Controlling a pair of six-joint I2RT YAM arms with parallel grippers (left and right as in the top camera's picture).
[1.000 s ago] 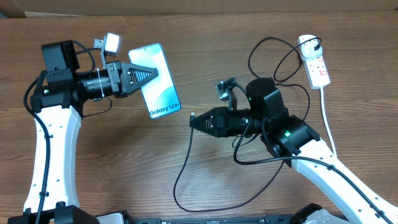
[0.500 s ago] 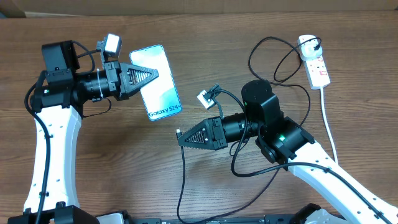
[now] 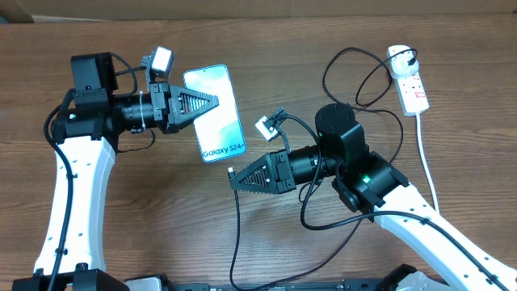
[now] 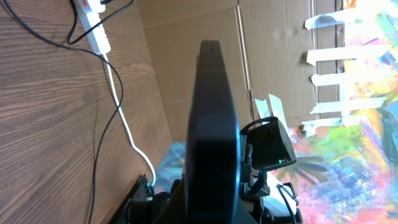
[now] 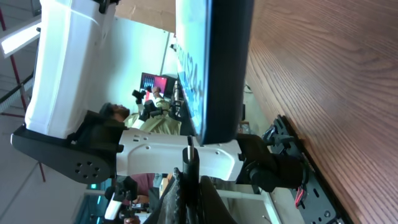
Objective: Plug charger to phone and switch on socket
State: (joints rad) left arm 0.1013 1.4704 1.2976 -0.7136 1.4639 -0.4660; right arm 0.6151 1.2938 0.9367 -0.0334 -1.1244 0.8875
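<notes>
My left gripper (image 3: 212, 103) is shut on the phone (image 3: 222, 121), holding it above the table with its light blue screen up. In the left wrist view the phone (image 4: 212, 118) shows edge-on as a dark slab rising from the gripper (image 4: 211, 208). My right gripper (image 3: 233, 178) is shut on the charger's connector tip (image 3: 231, 171), a short way below the phone's lower end. In the right wrist view the connector (image 5: 189, 155) points up at the phone's dark bottom edge (image 5: 217, 134), a small gap apart. The socket (image 3: 409, 81) lies at the far right with the black plug (image 3: 410, 58) in it.
The black cable (image 3: 237, 234) hangs from the right gripper to the table's front edge and loops (image 3: 355, 77) back near the socket. A thick white cord (image 3: 426, 162) runs from the socket toward the front right. Cardboard lines the table's far edge.
The left arm has carried the phone right and slightly nearer, toward the right gripper. The right gripper swung down-left with the connector a second ago and has since held still.
</notes>
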